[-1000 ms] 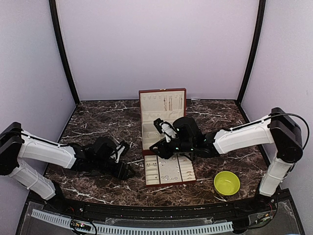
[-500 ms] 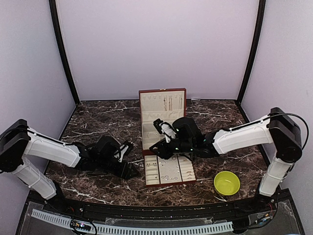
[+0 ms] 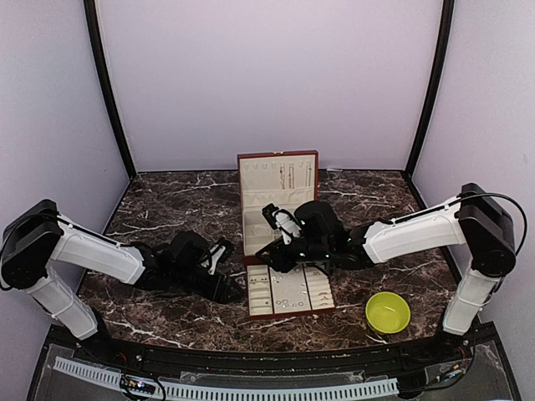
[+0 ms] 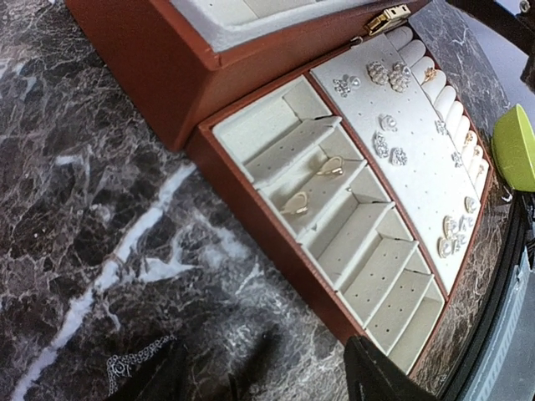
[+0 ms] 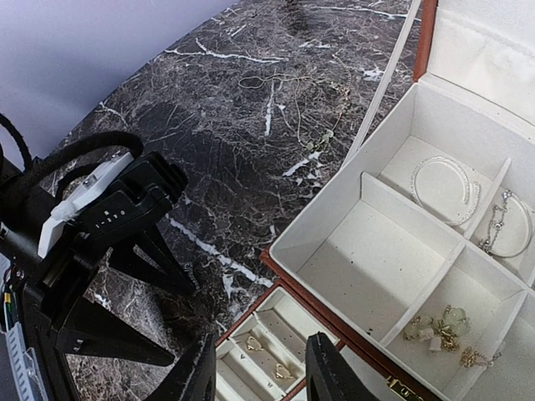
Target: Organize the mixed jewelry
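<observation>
Left wrist shows our left gripper open, left of the reddish-brown, cream-lined compartment tray; right gripper half-open above, poised for sorting.

Soft, even light — little glare

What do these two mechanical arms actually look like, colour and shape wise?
The left arm and right arm match: smooth white shells over chunky black joints, ending in black fingers. A thin black cable loops past the right arm's elbow.
</observation>
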### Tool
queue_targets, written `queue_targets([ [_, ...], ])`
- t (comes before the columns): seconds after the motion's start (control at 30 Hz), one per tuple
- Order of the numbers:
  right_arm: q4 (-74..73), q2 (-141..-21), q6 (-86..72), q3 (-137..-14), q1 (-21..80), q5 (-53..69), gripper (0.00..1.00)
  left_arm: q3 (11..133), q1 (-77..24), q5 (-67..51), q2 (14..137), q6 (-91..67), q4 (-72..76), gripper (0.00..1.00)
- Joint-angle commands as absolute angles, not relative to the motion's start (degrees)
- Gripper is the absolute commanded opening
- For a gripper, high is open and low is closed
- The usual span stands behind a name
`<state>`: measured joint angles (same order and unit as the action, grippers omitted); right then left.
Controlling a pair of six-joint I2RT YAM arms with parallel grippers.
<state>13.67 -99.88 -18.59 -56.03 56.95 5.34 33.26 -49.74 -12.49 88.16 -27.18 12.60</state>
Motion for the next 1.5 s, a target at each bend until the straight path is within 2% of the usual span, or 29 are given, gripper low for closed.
queue_targets([
  [0.0, 14.2, -100.0, -18.3, -57.6, 56.7, 6.3, 0.39, 32.6, -49.8, -11.0, 84.4, -26.6, 12.2, 0.67],
  [0.13, 15.3, -99.4, -16.1, -56.8, 57.2, 9.2, 0.40, 30.8, -47.0, -10.7, 78.3, -26.7, 9.2, 0.67],
  [0.33, 13.9, -100.2, -10.5, -58.8, 60.6, 10.7, 0.39, 32.7, -37.6, -16.9, 72.9, -22.8, 2.3, 0.69],
  [0.5, 9.5, -104.8, -9.2, -64.9, 64.1, 9.4, 0.36, 37.4, -30.6, -20.0, 73.8, -18.3, -6.0, 0.69],
  [0.77, 2.0, -114.2, -8.6, -76.4, 67.7, 7.9, 0.34, 35.7, -22.9, -22.2, 71.8, -20.1, -7.1, 0.68],
  [1.0, -2.9, -122.2, -5.6, -85.7, 68.5, 8.7, 0.34, 40.7, -13.3, -24.0, 70.9, -16.4, -13.6, 0.68],
  [1.13, -5.3, -127.1, -5.4, -92.2, 68.6, 8.7, 0.34, 41.2, -11.8, -22.7, 70.1, -15.6, -14.1, 0.67],
  [1.23, -6.9, -129.9, -5.7, -95.3, 68.7, 8.3, 0.33, 39.4, -11.8, -23.3, 69.9, -17.1, -13.6, 0.63],
  [1.47, -5.5, -129.6, -6.9, -93.2, 68.8, 7.0, 0.33, 33.7, -12.8, -20.5, 65.1, -22.2, -16.6, 0.56],
])
